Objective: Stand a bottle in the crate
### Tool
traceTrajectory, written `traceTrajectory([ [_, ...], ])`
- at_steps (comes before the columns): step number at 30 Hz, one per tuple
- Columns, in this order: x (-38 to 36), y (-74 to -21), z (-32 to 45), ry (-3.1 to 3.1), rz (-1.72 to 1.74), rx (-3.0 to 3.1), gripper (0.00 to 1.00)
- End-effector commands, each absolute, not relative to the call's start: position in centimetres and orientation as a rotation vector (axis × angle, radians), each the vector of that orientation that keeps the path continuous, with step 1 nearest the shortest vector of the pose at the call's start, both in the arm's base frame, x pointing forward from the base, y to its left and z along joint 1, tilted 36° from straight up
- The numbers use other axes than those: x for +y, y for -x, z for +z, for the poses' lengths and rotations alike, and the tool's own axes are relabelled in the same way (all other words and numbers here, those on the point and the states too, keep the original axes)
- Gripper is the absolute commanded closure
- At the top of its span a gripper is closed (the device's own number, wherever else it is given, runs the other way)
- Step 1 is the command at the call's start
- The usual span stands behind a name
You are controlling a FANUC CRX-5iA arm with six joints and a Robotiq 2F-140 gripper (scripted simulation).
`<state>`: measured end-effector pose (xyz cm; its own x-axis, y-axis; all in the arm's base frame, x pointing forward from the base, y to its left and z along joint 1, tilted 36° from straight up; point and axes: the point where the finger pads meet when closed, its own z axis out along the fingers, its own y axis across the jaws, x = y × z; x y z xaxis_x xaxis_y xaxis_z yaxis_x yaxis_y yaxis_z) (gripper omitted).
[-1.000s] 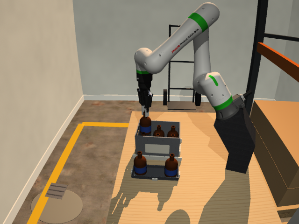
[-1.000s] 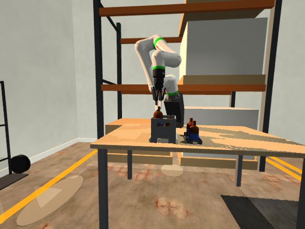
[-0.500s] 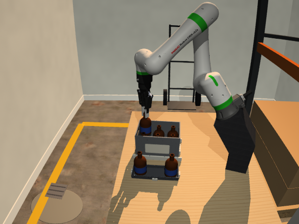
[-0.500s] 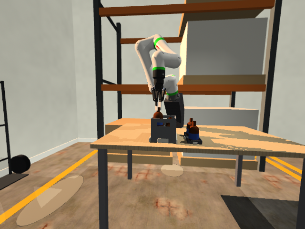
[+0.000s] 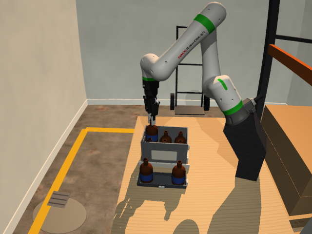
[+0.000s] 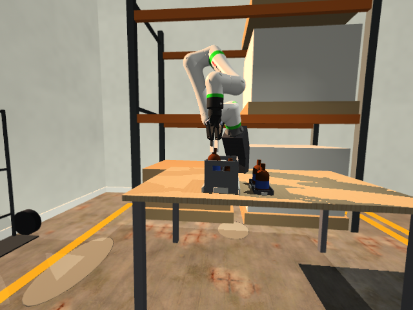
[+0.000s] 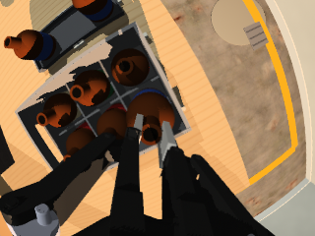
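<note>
Tool [image 5: 151, 120] points straight down over the far left corner of the crate [image 5: 164, 150], fingers clamped on the neck of a brown bottle [image 5: 152, 131] with a blue label. That bottle sits in the far left cell, upright, its neck and upper shoulder above the rim, higher than its neighbours. Whether its base touches the cell floor cannot be told.

Wrist view: fingers flank the bottle's neck [image 7: 150, 133] on two sides; five other bottle tops show in the remaining cells of the crate [image 7: 163, 81], so all six cells are occupied.

Tray [image 5: 162, 183] lies flat on the counter [image 5: 206, 191], just in front of the crate, with a clear strip of table between them. Two bottles stand upright on it: one at its left end [image 5: 146, 170], one at its right [image 5: 178, 173], well apart from each other.

Exterior view: crate [image 6: 221, 176] and tray [image 6: 261, 191] both level on the counter [image 6: 186, 193]; arm [image 6: 217, 76] reaches down from above with the tool [image 6: 213, 146] vertical.
</note>
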<state>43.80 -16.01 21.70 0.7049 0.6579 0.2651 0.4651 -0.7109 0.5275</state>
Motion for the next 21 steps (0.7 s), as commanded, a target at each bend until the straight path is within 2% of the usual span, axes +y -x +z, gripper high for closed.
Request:
traceTrajectory([
  [1, -16.1, -44.0, 21.4, -2.487, 0.619, 0.867, 1.0],
  [21, -16.4, -44.8, 20.3, -2.487, 0.619, 0.867, 1.0],
])
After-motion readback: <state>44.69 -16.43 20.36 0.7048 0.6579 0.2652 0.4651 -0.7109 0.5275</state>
